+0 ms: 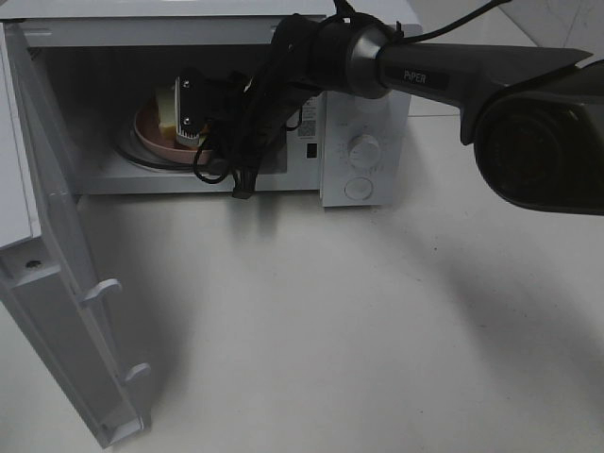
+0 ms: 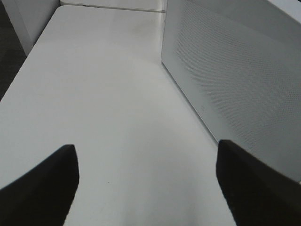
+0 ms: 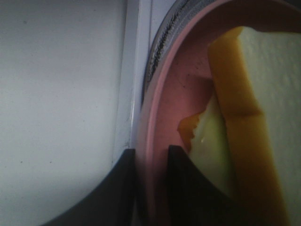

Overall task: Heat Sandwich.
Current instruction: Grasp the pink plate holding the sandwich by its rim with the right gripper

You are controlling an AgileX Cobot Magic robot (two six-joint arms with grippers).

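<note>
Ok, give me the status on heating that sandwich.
Done: sandwich on its pink plate sits inside the microwave. In hand: right gripper pinches the plate's rim; left gripper hangs open. Left: door stands open; whether heating has run, I cannot tell.

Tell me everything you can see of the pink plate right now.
The pink plate is round, smooth and shallow with a raised rim, plastic by its look. It lies flat on the glass turntable inside the open microwave, carrying the sandwich. The right gripper pinches its rim, one jaw inside, one outside.
</note>
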